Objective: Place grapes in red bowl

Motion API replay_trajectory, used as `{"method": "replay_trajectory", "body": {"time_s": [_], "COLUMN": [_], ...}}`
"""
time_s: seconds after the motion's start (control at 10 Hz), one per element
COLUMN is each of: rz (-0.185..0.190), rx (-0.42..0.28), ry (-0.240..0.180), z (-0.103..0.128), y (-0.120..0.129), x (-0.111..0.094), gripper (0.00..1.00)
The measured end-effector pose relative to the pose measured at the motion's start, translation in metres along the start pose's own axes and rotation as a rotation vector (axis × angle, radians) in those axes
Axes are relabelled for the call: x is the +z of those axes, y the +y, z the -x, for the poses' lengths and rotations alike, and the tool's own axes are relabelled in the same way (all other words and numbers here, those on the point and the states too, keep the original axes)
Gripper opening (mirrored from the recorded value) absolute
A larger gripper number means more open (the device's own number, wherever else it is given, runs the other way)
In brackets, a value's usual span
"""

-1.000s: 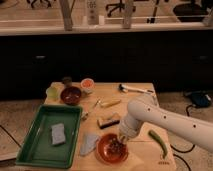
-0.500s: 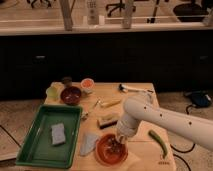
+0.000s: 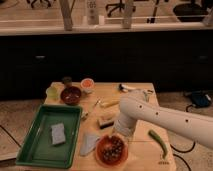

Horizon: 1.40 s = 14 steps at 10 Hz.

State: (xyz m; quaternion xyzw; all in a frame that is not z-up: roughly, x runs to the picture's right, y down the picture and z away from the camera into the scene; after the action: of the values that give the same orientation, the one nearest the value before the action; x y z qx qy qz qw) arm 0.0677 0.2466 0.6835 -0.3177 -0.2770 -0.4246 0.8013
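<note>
The red bowl (image 3: 111,150) sits at the front edge of the wooden table (image 3: 135,90). The grapes (image 3: 115,145), a dark purple-brown bunch, lie inside the bowl. My gripper (image 3: 121,133) hangs from the white arm just above the bowl's back right rim, close over the grapes. The arm reaches in from the right.
A green tray (image 3: 35,145) with a grey sponge (image 3: 58,134) lies at the left. A green chilli pepper (image 3: 159,142) lies right of the bowl. A dark maroon bowl (image 3: 70,94), a small white cup (image 3: 87,85) and utensils stand behind, and a grey cloth lies just left of the red bowl.
The gripper has lifted slightly up and left at the bowl's back right rim. The grapes now show more fully in the bowl.
</note>
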Motion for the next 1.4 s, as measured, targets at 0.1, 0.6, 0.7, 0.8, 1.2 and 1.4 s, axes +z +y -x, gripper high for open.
{"method": "replay_trajectory", "body": {"time_s": [0.1,0.6,0.7,0.8,1.2,1.4], "rz": [0.003,0.01,0.009,0.008,0.007,0.008], "rx": [-0.001,-0.014,-0.02,-0.023,-0.026,-0.029], "ry": [0.003,-0.008,-0.017,-0.024,-0.038,-0.038], "z": [0.002,0.0,-0.002,-0.005,-0.009,-0.008], "y": [0.0,-0.002,-0.004,-0.004,-0.003,-0.004], "x": [-0.001,-0.004,-0.003,-0.003,-0.002,-0.002], "gripper": [0.8,0.8,0.8,0.8,0.8,0.8]}}
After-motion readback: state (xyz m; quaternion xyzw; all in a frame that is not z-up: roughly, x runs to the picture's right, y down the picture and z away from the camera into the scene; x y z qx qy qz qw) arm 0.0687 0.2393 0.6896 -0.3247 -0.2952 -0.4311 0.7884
